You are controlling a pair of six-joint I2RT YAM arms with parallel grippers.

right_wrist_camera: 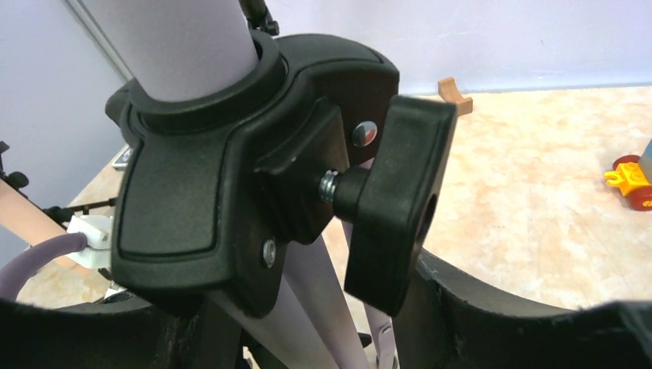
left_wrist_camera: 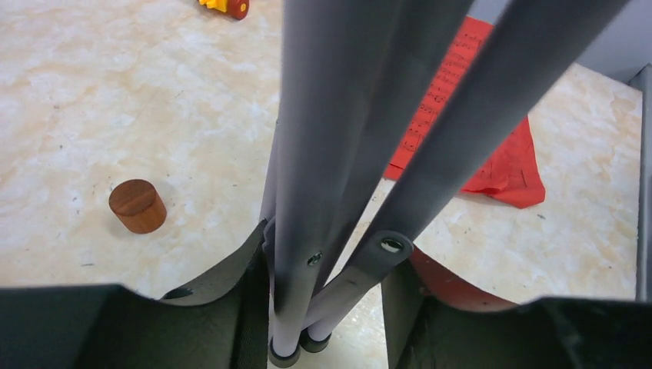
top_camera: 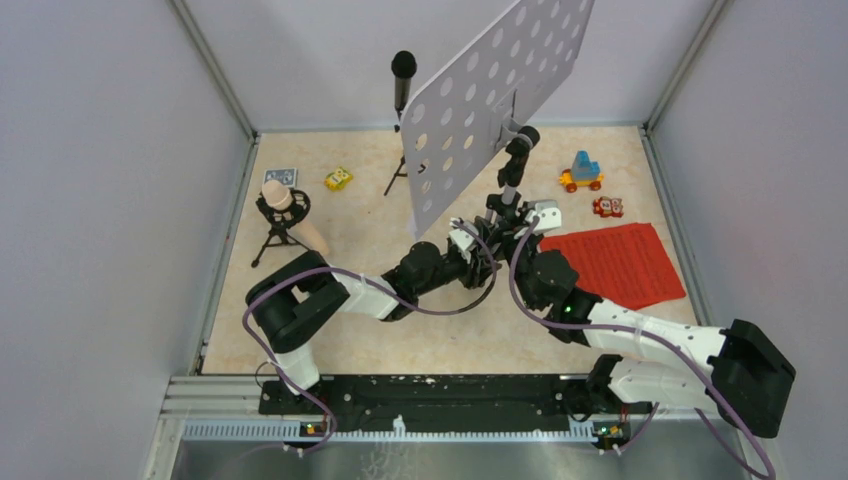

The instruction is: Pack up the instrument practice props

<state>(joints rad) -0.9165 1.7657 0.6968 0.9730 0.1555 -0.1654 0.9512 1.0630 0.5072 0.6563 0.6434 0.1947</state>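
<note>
The white perforated music desk (top_camera: pixel 490 90) tilts on its silver pole (top_camera: pixel 512 185) at the middle back. My left gripper (top_camera: pixel 468 240) is low on the stand. In the left wrist view its jaws (left_wrist_camera: pixel 330 269) press on the folded silver legs (left_wrist_camera: pixel 307 154) from both sides. My right gripper (top_camera: pixel 535 222) is at the stand's black hub (right_wrist_camera: pixel 200 184). The clamp knob (right_wrist_camera: pixel 396 200) lies against one finger, and the other finger is just under the hub. Red sheet-music pages (top_camera: pixel 620 262) lie at the right. A black microphone (top_camera: pixel 402 75) stands on its tripod behind. A beige telescope (top_camera: pixel 285 205) sits on a small black tripod at the left.
Small toy cars lie at the back: a yellow one (top_camera: pixel 338 179), a blue and orange one (top_camera: pixel 582 172) and a red one (top_camera: pixel 607 207). A round brown wooden block (left_wrist_camera: pixel 138 205) stands on the table left of the stand's legs. Grey walls close in the table on three sides.
</note>
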